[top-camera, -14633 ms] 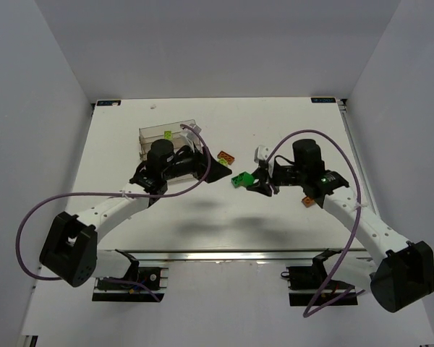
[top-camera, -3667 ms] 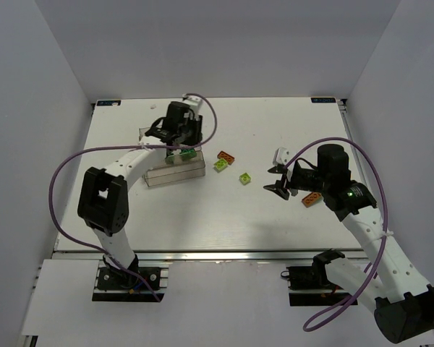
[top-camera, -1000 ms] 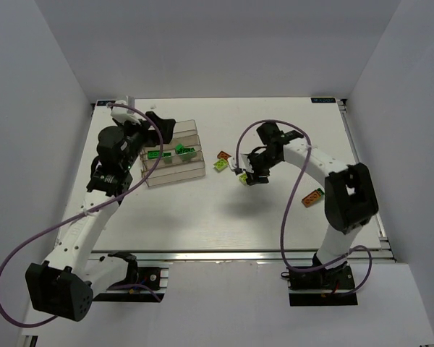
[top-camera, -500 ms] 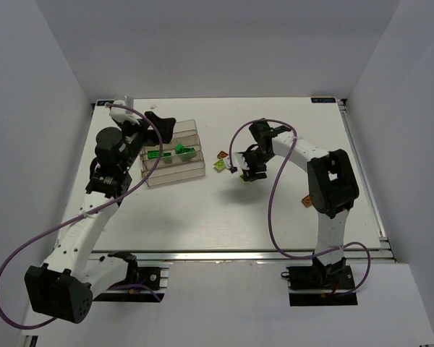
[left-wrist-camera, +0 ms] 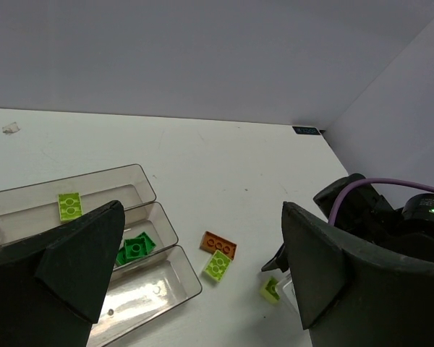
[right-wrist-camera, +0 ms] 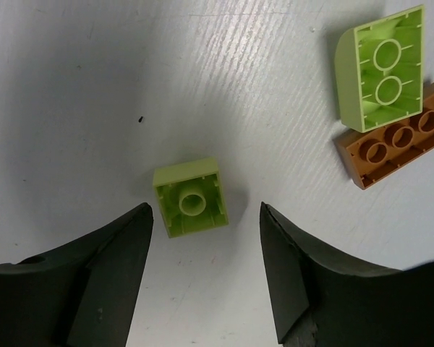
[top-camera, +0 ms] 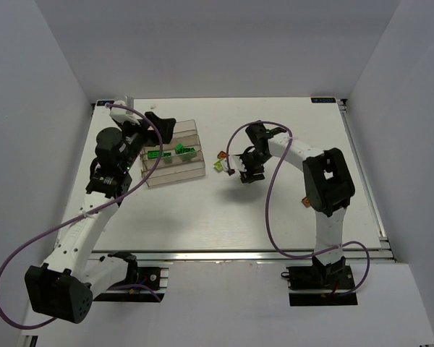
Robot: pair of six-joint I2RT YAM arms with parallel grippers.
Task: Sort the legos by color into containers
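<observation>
Lime lego (right-wrist-camera: pixel 190 197) | inside parted right claw (right-wrist-camera: pixel 205 211), untouched | left claw (left-wrist-camera: pixel 202 210) wide, empty

Small brick (right-wrist-camera: pixel 191 196) sits on tabletop (right-wrist-camera: pixel 94 87) btwn fingers of R tool (right-wrist-camera: pixel 205 210), touching neither. Ahead & right of that tool: rounded brick (right-wrist-camera: pixel 382 69), w/ long brick (right-wrist-camera: pixel 394 141) just behind it, touching. L tool (left-wrist-camera: pixel 202 210): containers (left-wrist-camera: pixel 145 296) ahead-left, by its left finger; brick cluster (left-wrist-camera: pixel 134 247) in middle bin, lone brick (left-wrist-camera: pixel 69 206) in far bin.
</observation>
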